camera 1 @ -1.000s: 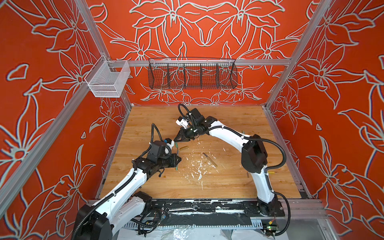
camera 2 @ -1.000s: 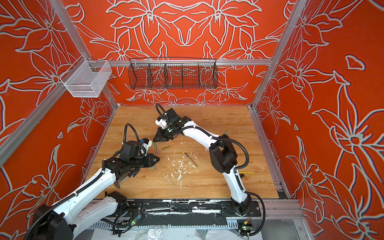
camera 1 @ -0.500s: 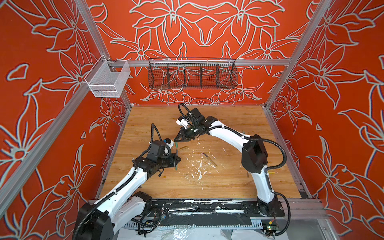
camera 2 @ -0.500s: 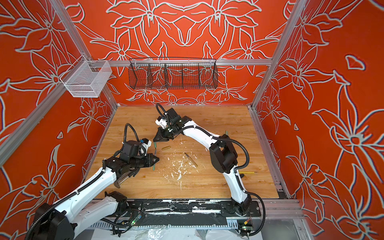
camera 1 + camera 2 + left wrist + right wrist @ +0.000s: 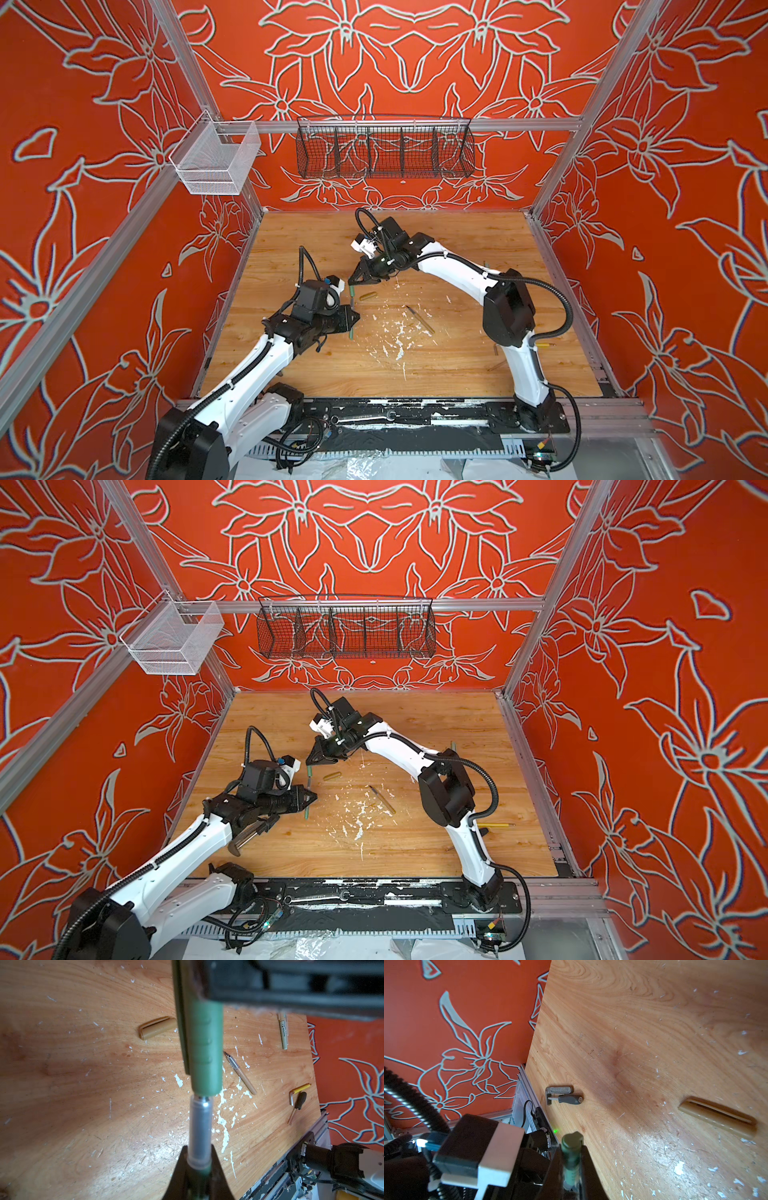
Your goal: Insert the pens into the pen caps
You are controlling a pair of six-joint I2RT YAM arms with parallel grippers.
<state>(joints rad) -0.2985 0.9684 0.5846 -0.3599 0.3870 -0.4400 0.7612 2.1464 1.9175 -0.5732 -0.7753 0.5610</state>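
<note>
While cap (image 5: pixel 204 1047) at pen (image 5: pixel 200 1126), edges (image 5: pixel 230 299) far.

A black-handled screwdriver (image 5: pixel 300 1100) and a yellow-sleeved hex key (image 5: pixel 301 1088) lie near the wooden desk's (image 5: pixel 457 370) right edge; white flecks (image 5: pixel 397 332) speckle its middle. A black wire basket (image 5: pixel 384 151) hangs above the far edge.

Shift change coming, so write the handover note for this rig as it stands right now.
The left gripper has its jaws shut on the green plastic pen, just behind its grey front section.
The right gripper has its jaws shut on the green ribbed pen cap.
Done: the pen's front end meets the cap's mouth; the grey section is exposed, so it is not seated.
On the wooden table: a tan slotted pen cap and an uncapped tan pen, lying apart.
Left: push the held pair together, then cap the tan pen.
</note>
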